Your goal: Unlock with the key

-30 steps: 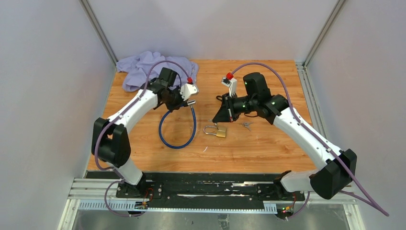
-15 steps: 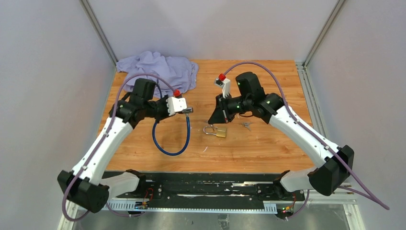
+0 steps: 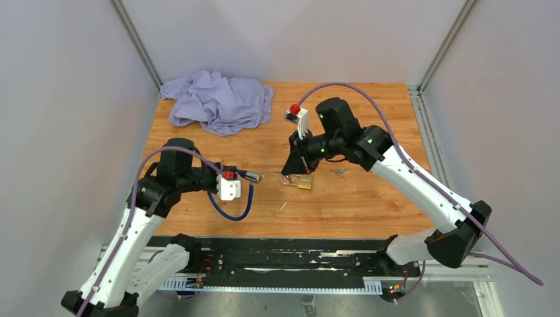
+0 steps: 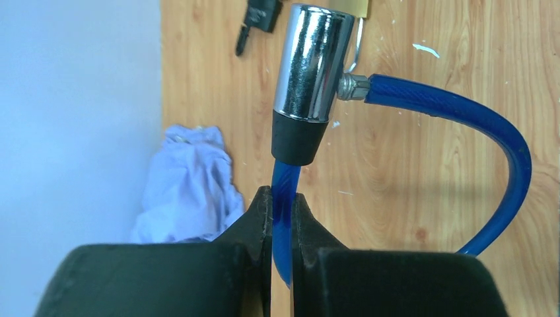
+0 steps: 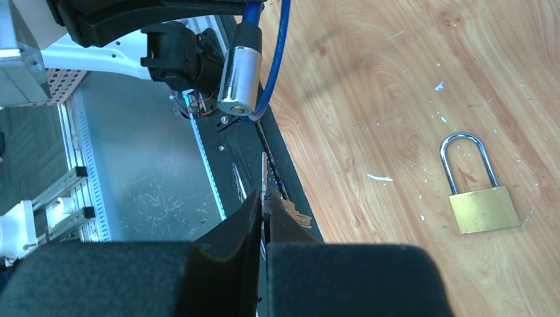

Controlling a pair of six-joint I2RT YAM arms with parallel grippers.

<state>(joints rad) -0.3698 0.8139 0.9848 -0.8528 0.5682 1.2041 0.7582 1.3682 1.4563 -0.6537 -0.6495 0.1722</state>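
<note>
surface: your scratched wood table (image 3: 370,205), purple cloth (image 3: 218,99) upper left, pale walls (image 3: 297,39) around | left gripper (image 4: 282,201) clamped on blue cable (image 4: 462,112) | right gripper (image 5: 265,205) pinching key (image 5: 265,175)

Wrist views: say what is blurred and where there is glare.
Left wrist: the left fingers, close to the lens, are soft, and the chrome barrel carries bright streaks of glare. Right wrist: the right fingers are blurred, while the padlock on the wood is sharp.
</note>
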